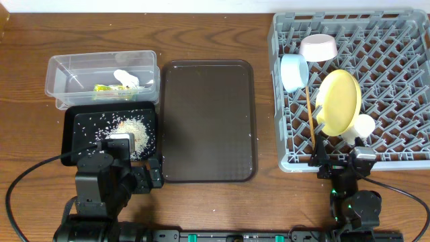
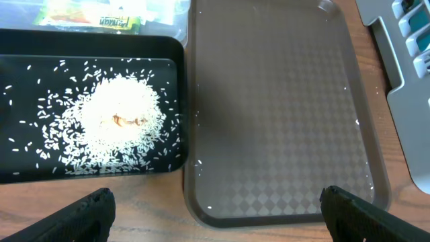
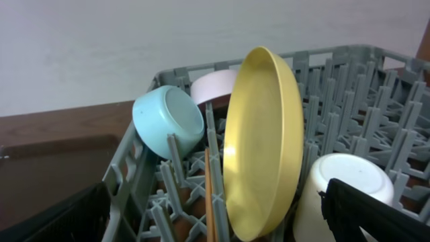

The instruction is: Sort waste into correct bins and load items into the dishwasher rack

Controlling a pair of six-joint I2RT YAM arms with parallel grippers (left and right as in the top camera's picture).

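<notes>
Overhead view: rice (image 1: 132, 129) lies heaped in the black tray (image 1: 70, 134), and the yellow plate (image 1: 338, 101) stands on edge in the rack (image 1: 403, 40). My left gripper (image 2: 218, 222) and right gripper (image 3: 215, 225) gape wide, empty. The plate seems merely propped; my right gripper brushing it could topple it.

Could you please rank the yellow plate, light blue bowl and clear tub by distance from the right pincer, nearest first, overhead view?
From the right pincer:
1. Round yellow plate, in the grey plastic rack ahead.
2. Light blue bowl, rack's left edge.
3. Clear rectangular plastic tub, far left.
</notes>
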